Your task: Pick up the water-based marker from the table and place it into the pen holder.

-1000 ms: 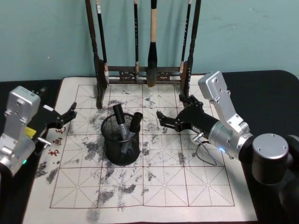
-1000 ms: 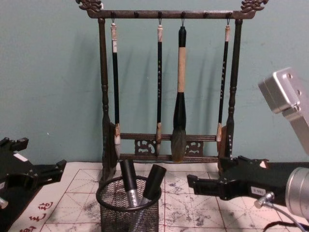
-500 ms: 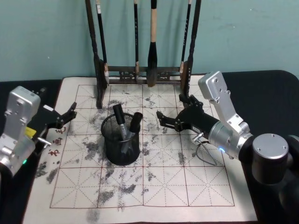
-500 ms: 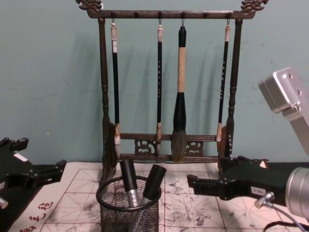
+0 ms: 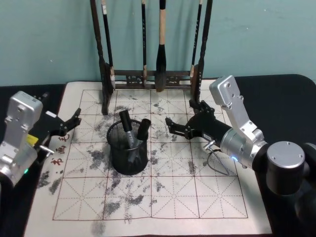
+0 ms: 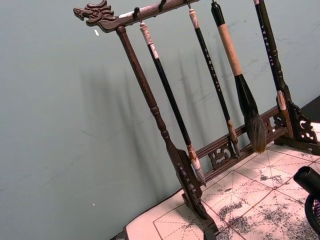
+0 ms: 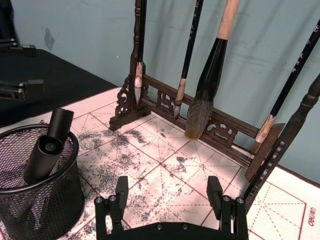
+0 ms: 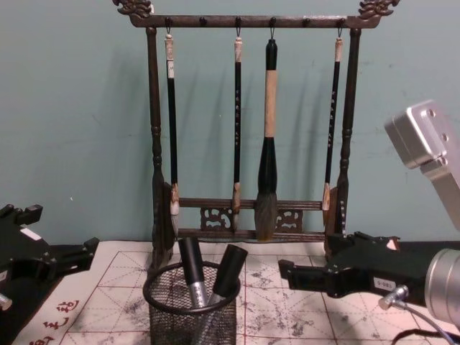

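1. Two markers [image 5: 129, 129] stand leaning in the pen holder [image 5: 128, 159], propped by its rim.
2. The right gripper [image 5: 180, 118], jaws spread and empty, hangs at its 3 o'clock, apart from it.
3. The left gripper [image 5: 75, 118], also spread and empty, sits at 9 o'clock, parked clear.

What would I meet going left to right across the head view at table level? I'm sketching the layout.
Left gripper → pen holder with two markers in it → right gripper, open, beside the holder and holding nothing. All over the ink-stained practice sheet.
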